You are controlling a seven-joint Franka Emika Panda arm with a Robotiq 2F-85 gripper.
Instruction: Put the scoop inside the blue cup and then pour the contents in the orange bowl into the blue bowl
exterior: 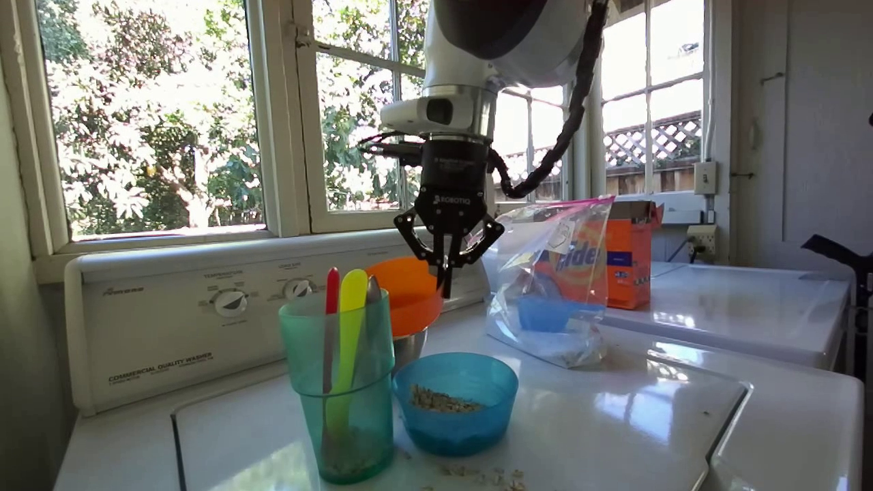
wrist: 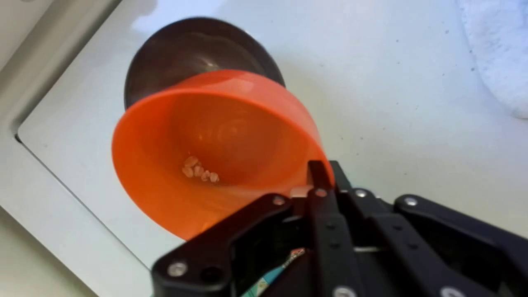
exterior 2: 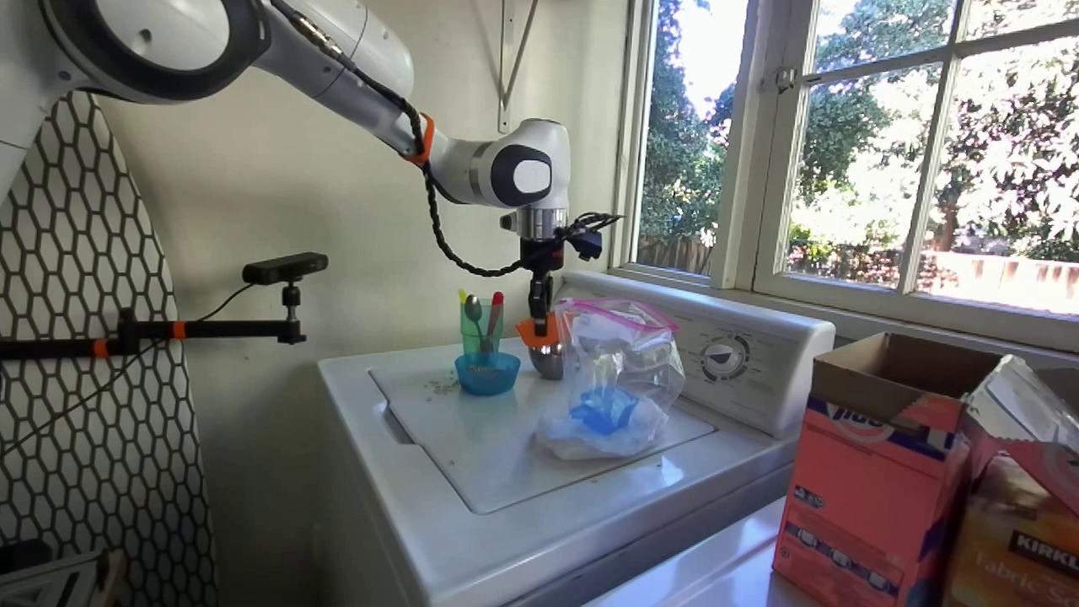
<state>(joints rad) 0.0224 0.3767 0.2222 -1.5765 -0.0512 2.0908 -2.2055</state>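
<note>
Orange bowl (wrist: pixel 231 140), its rim pinched between closed fingers (wrist: pixel 318 176) (few grains (wrist: pixel 198 170) remain inside); any further pour is best tipped slowly, low over the blue bowl (exterior: pixel 455 431).

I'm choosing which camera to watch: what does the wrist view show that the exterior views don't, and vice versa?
Only the wrist view: a few small pale pieces inside the round bright orange plastic bowl.
Only the exterior views: the white-framed windows and the orange cardboard Tide box.
Both share: that bowl, the black two-fingered gripper shut on its rim, the round metal bowl and the white washer lid.
</note>
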